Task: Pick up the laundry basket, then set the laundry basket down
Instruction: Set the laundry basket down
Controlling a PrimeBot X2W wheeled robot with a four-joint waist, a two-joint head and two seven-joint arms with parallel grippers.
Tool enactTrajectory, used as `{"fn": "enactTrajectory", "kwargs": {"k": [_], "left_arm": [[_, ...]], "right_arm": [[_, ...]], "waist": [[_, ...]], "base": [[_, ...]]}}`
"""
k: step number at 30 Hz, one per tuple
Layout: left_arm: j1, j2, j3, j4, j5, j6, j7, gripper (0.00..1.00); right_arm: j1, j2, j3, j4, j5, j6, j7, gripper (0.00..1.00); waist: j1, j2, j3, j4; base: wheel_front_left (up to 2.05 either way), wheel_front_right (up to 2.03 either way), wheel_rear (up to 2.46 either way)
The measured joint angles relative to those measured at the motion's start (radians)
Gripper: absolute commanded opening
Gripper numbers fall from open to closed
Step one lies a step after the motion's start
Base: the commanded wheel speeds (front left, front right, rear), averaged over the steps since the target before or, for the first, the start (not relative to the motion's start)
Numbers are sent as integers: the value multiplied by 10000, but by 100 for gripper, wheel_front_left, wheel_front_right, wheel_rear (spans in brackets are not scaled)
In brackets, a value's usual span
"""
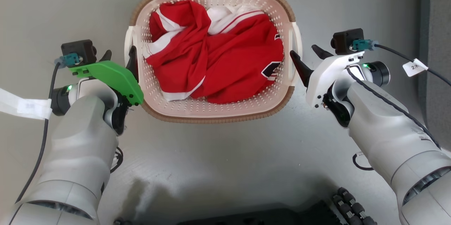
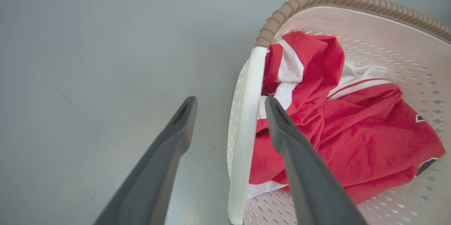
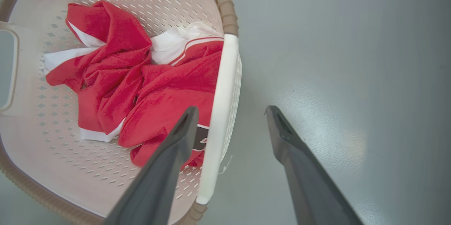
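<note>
– Two grippers to log. First, where is the laundry basket [image 1: 211,118]?
– On the grey floor [image 1: 225,158], upright, midway between the two arms. Red-and-white garments [image 1: 225,66] lie crumpled inside, below the brown rim.
– State of the left gripper [image 1: 119,54]?
– Released, fingers spread wide. In the left wrist view it straddles the left handle [image 2: 246,112]: one finger is outside over the floor, the other inside above the red cloth. Contact with the handle: cannot tell.
– And the right gripper [image 1: 303,51]?
– Same entry. Released and spread, it straddles the right handle [image 3: 222,94], with the inner finger over the clothes and the outer finger over bare floor. Nothing is clamped.
– Other items in frame?
– White tag [image 1: 415,67] on the right arm's cable and a strip of white tape [image 1: 24,107] on the left arm's cable. Both are well apart from the basket.
</note>
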Motion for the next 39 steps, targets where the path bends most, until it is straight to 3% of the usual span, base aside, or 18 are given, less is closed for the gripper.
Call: {"fn": "enactTrajectory", "kwargs": {"k": [25, 32, 39], "left_arm": [[1415, 2, -182, -443, -109, -130, -393, 100], [1535, 71, -13, -1641, 157, -132, -393, 100], [1577, 533, 385, -2980, 675, 123, -422, 100]], "right_arm": [[1377, -385, -102, -711, 414, 0, -792, 100], [1423, -871, -646, -1582, 205, -12, -794, 100], [1432, -1024, -1252, -2731, -150, -288, -807, 100]], "waist": [[-1, 0, -2989, -147], [-1, 0, -3866, -131], [-1, 0, -4473, -98]], "base": [[0, 0, 0], [0, 0, 0], [0, 0, 0]]}}
